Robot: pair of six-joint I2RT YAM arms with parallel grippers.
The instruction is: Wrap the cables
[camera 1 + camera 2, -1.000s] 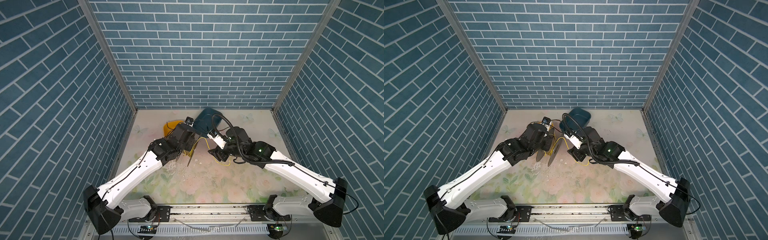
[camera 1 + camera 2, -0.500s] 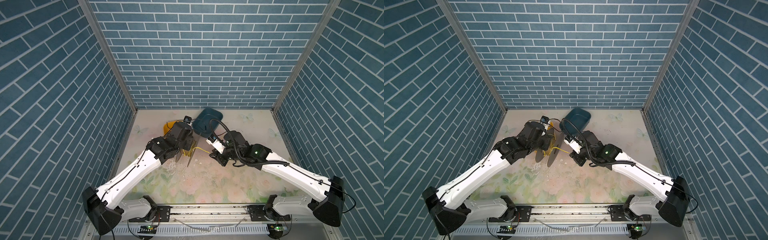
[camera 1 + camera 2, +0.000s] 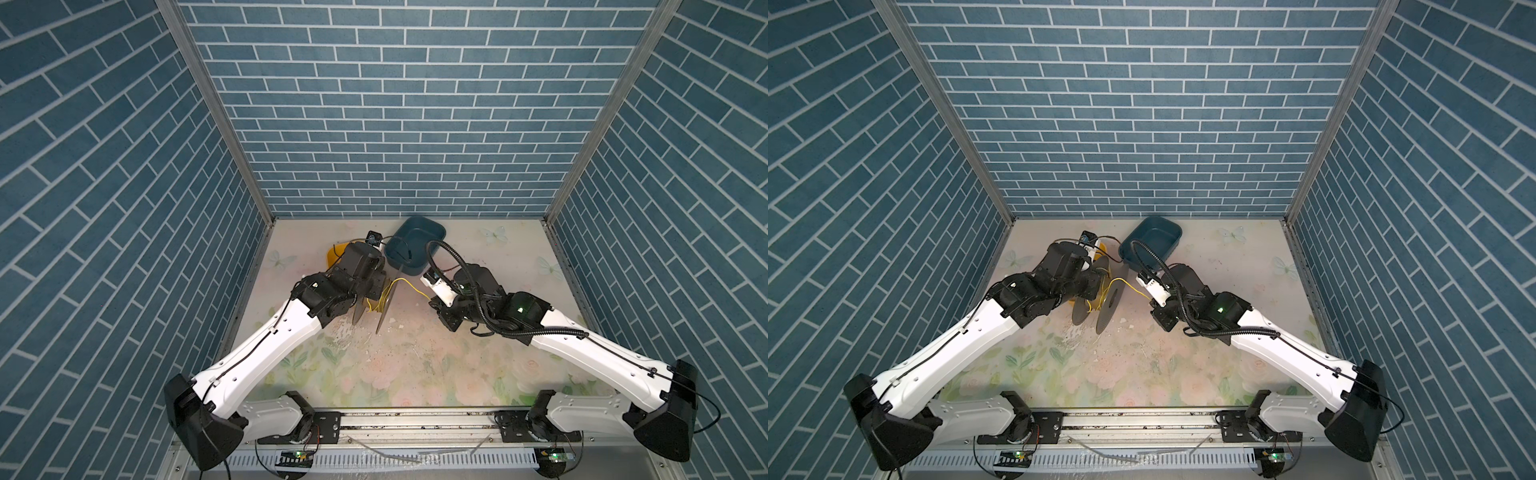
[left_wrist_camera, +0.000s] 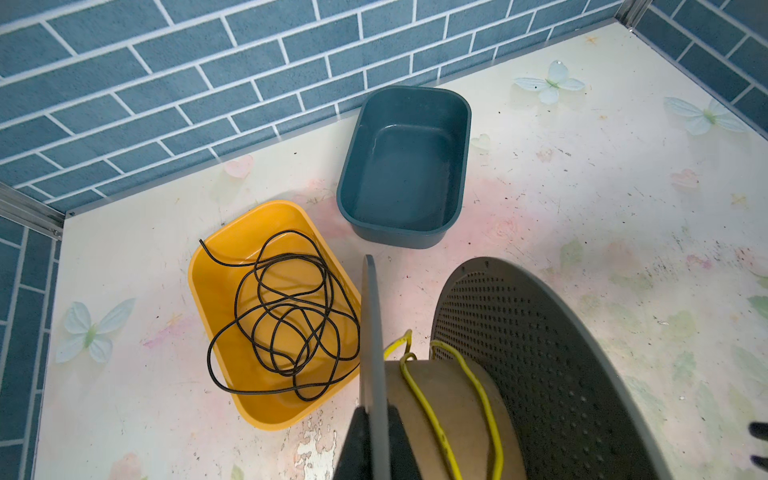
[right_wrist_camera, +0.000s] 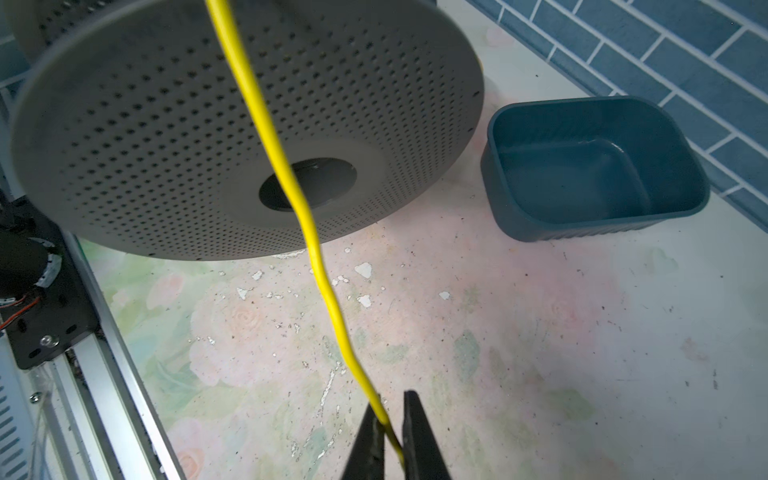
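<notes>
your right gripper (image 5: pixel 390 409) has its jaws pressed in on the yellow cable (image 5: pixel 315 249), pinching it just behind the tips. from that pinch the cable runs in one free span straight ahead of the gripper to the grey spool (image 5: pixel 166 124), crossing the face of the near flange toward its rim. your left gripper (image 4: pixel 376 415) is clamped on the edge of the far flange, holding the spool on edge, its axle roughly level and pointing across toward the right arm. a turn or two sits loosely on the cardboard core (image 4: pixel 449 407). so the line comes in nearly along the axle, not square to it. i judge the next lap needs the held end carried around the core, between the flanges.
</notes>
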